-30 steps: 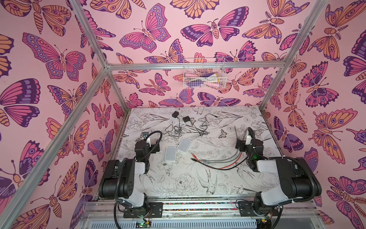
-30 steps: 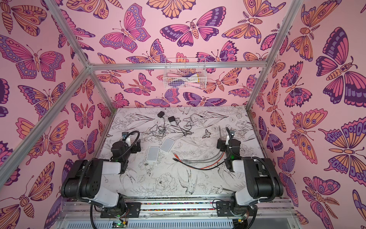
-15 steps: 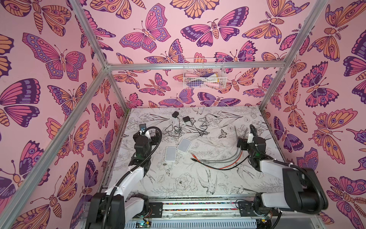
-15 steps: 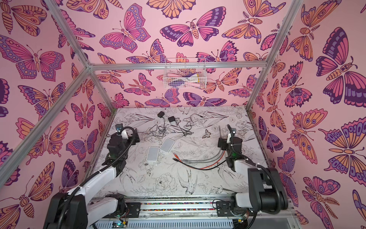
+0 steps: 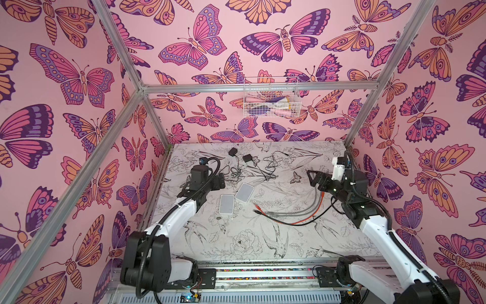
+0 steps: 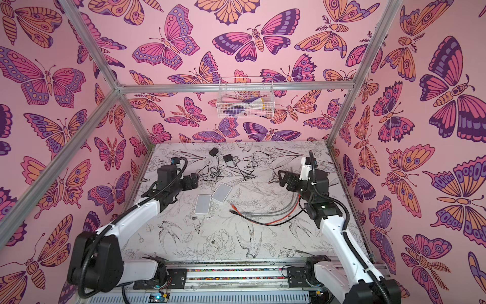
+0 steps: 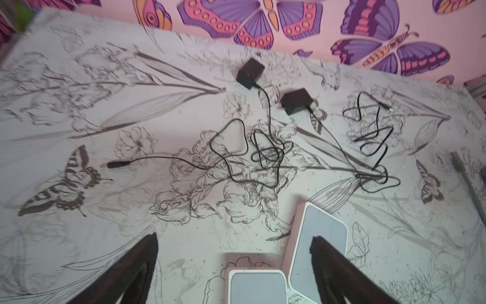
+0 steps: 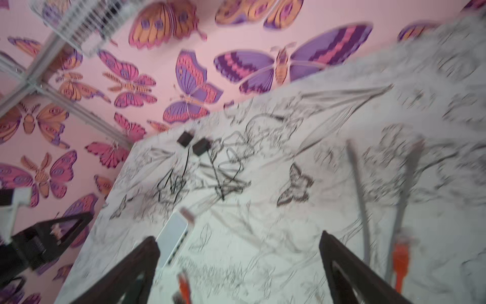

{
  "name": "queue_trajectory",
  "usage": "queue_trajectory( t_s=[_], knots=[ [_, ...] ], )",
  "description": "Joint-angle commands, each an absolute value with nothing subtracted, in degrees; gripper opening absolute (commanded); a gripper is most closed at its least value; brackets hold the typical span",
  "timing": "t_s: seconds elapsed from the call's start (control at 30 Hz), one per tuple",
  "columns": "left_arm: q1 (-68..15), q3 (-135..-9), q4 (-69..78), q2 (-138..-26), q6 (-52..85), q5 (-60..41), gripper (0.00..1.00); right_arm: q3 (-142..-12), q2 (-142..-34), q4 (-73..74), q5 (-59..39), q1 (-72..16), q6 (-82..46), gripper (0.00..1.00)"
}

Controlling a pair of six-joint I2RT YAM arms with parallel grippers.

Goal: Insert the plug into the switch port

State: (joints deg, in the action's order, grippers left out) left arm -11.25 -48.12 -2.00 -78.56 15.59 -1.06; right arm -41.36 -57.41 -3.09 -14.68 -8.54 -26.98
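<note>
Left hand (image 5: 218, 181), jaws wide & empty, is being held over tabletop (image 5: 200, 244) near two switches (image 5: 226, 204); orange plug (image 5: 257, 208) is lying right of them; right hand (image 5: 314, 177), also open, is being held nearby. Plug body prob. best gripped squarely, tip clear.

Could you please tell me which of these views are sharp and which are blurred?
Both top views are sharp; the left wrist view is mostly crisp, its black adapter clear; the right wrist view is motion-smeared, the orange plug fuzzy.
</note>
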Motion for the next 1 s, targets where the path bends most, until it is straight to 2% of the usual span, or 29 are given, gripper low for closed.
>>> queue_trajectory(
  t_s=[0.0, 0.2, 0.33, 0.57, 0.8, 0.97],
  knots=[
    [-11.6, -52.3, -9.0, -82.6, 17.0, -3.0, 0.90, -45.8, -57.9, -13.0, -17.9, -11.2, -25.3, 0.91],
    [-3.6, -60.6, -15.1, -91.4, 21.3, -5.8, 0.81, -46.6, -58.8, -16.6, -16.3, -14.5, -21.2, 0.85],
    [-1.9, -65.8, -18.3, -94.8, 17.1, 1.5, 0.75, -45.1, -58.8, -15.0, -19.6, -17.2, -19.1, 0.84],
    [-1.3, -77.5, -24.5, -105.9, 15.5, -1.7, 0.76, -46.4, -62.5, -13.8, -24.6, -21.6, -16.9, 0.84],
    [-0.2, -87.6, -30.1, -114.7, 13.6, -5.0, 0.78, -45.7, -63.3, -13.5, -23.9, -24.0, -17.2, 0.84],
    [0.3, -89.9, -31.2, -118.1, 13.4, -5.6, 0.78, -45.0, -63.2, -13.6, -23.0, -24.2, -18.0, 0.84]
  ],
)
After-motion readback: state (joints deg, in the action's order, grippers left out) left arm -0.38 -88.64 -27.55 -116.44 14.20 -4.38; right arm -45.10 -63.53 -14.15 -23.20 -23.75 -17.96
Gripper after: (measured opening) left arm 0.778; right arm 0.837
